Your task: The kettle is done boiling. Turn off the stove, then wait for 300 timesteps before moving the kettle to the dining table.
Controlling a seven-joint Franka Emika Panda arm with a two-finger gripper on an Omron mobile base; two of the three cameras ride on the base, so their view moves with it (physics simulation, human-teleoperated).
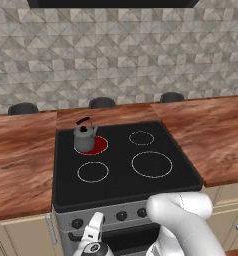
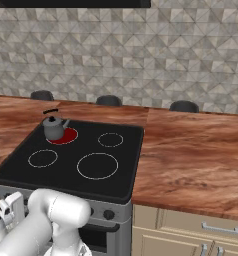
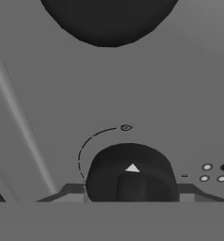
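My claw (image 1: 93, 235) hangs low at the stove's (image 1: 141, 185) front edge, against the knob row; one black knob (image 3: 130, 172) sits between my fingertips, but I cannot tell whether they pinch it. The kettle (image 1: 84, 137) stands on the glowing red burner (image 1: 97, 145) at the far left corner.

Kitchen, stove (image 1: 126, 160), wood counters (image 1: 211, 135), tiled backsplash (image 1: 119, 55)

The kettle (image 1: 84, 139) is showing dull grey metal with a thin black handle, sitting on the stove (image 1: 156, 187), whose top is looking like smooth black glass above a matt grey metal front. A black knob (image 3: 130, 172) on that front is appearing smooth and matt. Flanking the stove, the counter (image 2: 191, 155) is displaying reddish wood grain; behind it, the wall (image 1: 116, 55) is looking rough, faceted stone
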